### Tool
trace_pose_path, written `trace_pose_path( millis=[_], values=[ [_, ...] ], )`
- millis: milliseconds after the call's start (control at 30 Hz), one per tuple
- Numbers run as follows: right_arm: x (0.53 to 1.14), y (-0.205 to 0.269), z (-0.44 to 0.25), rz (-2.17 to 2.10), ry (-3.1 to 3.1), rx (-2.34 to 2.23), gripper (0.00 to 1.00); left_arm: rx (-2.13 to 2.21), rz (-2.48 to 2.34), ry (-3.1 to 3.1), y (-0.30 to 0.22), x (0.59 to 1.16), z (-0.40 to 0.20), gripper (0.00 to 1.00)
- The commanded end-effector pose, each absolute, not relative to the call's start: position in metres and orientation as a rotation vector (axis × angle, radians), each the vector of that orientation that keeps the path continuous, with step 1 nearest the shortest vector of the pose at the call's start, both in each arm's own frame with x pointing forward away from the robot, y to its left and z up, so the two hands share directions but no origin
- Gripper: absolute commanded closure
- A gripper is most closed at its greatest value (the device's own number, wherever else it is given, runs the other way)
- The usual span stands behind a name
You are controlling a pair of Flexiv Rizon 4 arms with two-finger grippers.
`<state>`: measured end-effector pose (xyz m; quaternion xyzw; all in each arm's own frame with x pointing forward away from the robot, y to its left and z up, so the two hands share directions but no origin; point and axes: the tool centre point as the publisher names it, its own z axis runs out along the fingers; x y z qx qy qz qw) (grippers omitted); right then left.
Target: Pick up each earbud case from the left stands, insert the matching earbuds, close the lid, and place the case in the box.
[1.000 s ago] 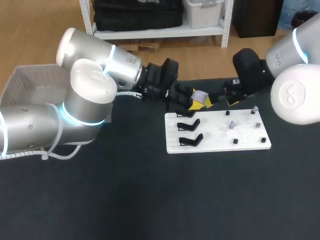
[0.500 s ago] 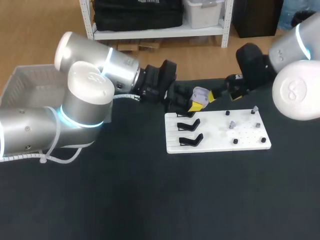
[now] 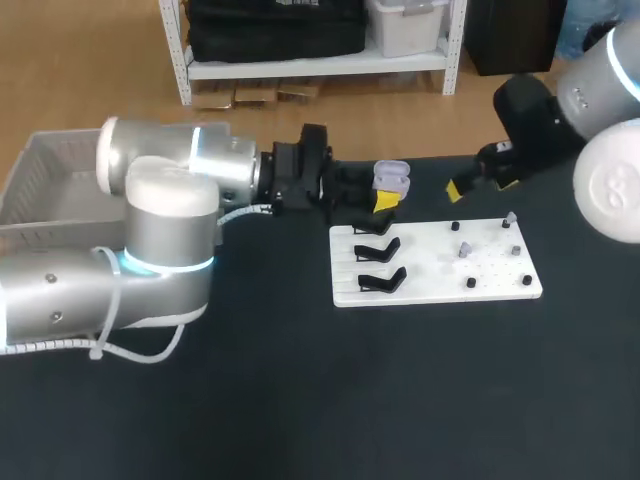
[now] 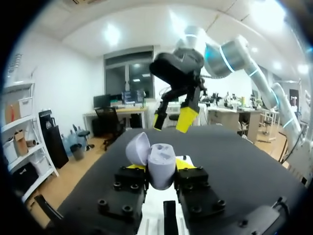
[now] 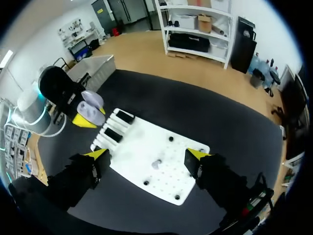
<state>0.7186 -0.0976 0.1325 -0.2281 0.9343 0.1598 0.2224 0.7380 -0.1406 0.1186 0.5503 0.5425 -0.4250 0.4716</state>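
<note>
**A:** How far along is it?

**B:** Partway through one case, I'd judge. The left gripper [image 4: 159,172] is clamped on an open case [image 3: 390,178] from both sides. It holds the case above the surface [image 3: 300,400], just behind the white board [image 3: 490,270] and near the stands [image 3: 377,250]. So for this case the pick-up is done.

**A:** Are the earbuds in?

**B:** I can't tell. The lid [image 4: 137,149] is tipped back on its hinge. The left wrist view shows the top of the case, but not plainly whether its wells are filled. Two small grey pieces [image 3: 462,250] sit on the right half of the board. I take those for earbuds waiting to go in.

**A:** And the other arm?

**B:** The right gripper [image 4: 171,120] is spread wide with nothing between its fingers. It hangs by the board's back edge, to the right of the case and apart from it.

**A:** Anything in the box?

**B:** The box [image 3: 35,170] sits at the far left, well apart from the case. No case shows in the part of it I can see.

**A:** What about the three stands?

**B:** All three look dark. I can't tell whether they carry dark cases or nothing.

**A:** So what's left?

**B:** Most of the task, by my reckoning. The earbuds need seating in this case if they aren't in already. Then the lid has to be shut and the case carried across to the box. After that, the same goes for any case left on the stands.
</note>
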Motion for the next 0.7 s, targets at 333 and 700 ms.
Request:
trace_pose_path(
  millis=[333,700],
  values=[
    [0.706,-0.144,0.119,0.092,2.658,-0.607,0.0,1.228,-1.071,1.295,-0.148,0.75,0.132,1.0],
    [0.713,-0.15,0.113,-0.1,2.689,-0.597,0.0,1.231,-1.082,1.301,-0.155,0.754,0.134,1.0]
  ],
)
